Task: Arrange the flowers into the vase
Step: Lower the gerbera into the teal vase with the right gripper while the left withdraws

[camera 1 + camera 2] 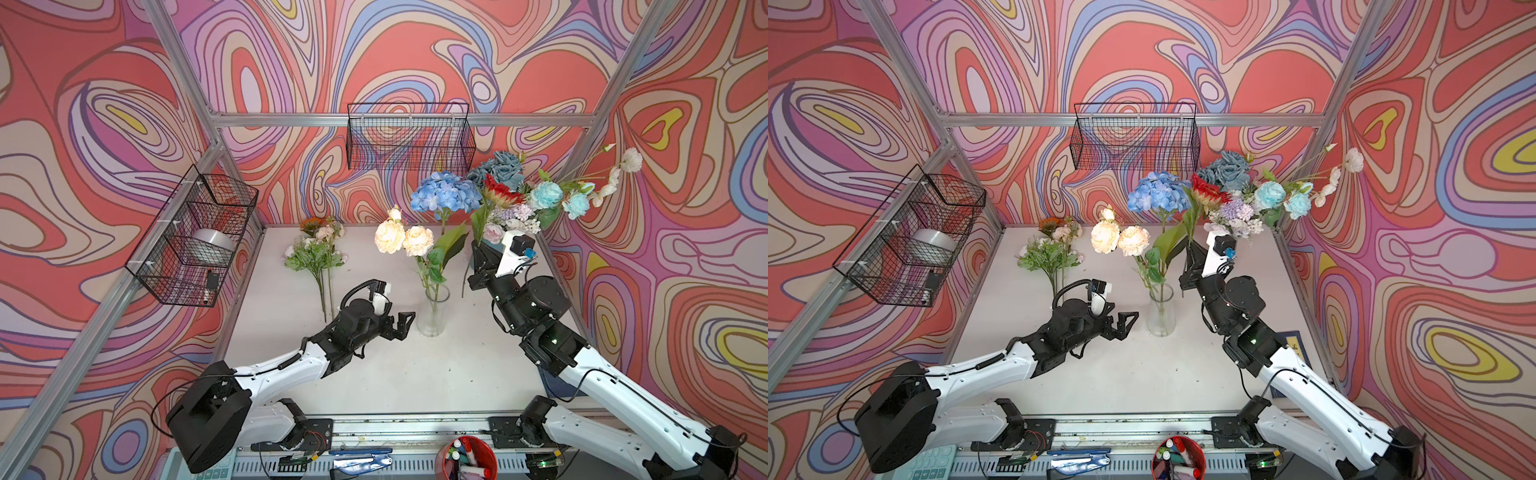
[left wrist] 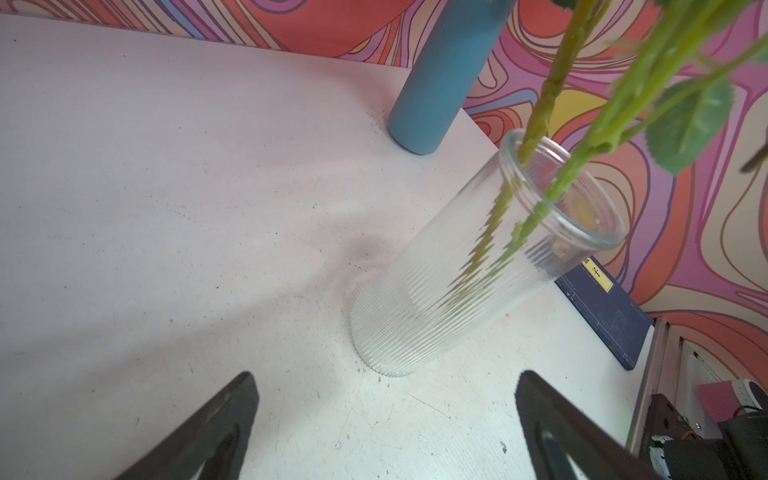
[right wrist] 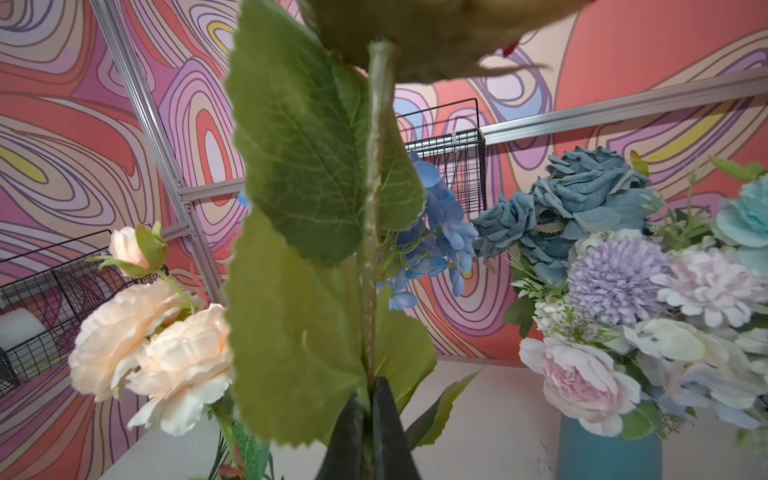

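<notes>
The right arm's fingers [image 3: 378, 432] pinch the green stem of a red daisy [image 1: 500, 193], held upright over the white counter [image 1: 374, 374] to the right of the ribbed clear glass vase [image 1: 434, 316], where peach roses [image 1: 401, 240] stand. The left arm's fingers [image 1: 403, 323], spread wide and empty, hover just left of that vase.

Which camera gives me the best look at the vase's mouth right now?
Left wrist view: the vase is close, its rim facing the camera, two stems inside. Both top views show the vase whole but small. The right wrist view misses it.
</notes>
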Action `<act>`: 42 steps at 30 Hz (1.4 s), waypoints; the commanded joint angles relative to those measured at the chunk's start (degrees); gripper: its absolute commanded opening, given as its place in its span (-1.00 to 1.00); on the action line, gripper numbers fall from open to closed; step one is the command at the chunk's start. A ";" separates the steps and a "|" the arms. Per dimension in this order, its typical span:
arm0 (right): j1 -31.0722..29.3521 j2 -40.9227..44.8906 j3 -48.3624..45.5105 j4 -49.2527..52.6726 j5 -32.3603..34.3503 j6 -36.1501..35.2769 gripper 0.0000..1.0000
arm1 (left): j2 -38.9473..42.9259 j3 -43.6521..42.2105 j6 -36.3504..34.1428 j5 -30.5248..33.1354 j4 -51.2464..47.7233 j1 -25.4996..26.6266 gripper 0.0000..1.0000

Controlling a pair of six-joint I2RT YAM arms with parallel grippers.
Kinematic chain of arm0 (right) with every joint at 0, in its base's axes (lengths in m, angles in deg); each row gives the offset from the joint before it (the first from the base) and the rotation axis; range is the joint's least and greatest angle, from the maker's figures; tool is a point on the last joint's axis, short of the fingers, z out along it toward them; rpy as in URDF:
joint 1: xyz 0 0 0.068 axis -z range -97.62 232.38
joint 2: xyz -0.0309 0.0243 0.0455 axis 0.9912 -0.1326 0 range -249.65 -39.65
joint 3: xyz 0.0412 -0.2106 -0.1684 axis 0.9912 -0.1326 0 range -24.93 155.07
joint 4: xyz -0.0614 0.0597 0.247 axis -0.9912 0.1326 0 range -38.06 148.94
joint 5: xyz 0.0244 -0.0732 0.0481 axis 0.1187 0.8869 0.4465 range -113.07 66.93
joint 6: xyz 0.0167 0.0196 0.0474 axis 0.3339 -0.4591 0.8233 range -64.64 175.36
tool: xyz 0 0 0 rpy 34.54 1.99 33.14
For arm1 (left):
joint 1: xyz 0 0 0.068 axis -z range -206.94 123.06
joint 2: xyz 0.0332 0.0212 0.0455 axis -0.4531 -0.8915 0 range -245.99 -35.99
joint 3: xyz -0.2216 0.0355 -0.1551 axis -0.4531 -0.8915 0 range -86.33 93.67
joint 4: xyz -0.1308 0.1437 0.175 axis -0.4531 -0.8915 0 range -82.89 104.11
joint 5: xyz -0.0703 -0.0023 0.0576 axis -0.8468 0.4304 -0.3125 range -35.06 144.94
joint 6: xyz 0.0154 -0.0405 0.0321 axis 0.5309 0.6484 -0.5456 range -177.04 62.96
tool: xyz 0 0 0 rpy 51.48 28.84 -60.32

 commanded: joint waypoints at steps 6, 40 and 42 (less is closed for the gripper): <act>0.67 -4.30 -4.04 -12.94 -5.89 4.86 -1.00 | -1.10 2.18 -1.50 0.14 2.47 0.44 1.00; 4.36 3.00 -19.28 0.51 -13.31 4.70 0.38 | -2.53 2.95 0.12 1.83 2.93 0.53 1.00; 4.36 4.66 -18.46 6.17 -15.23 3.32 0.52 | -3.26 3.26 0.13 1.84 3.36 0.53 1.00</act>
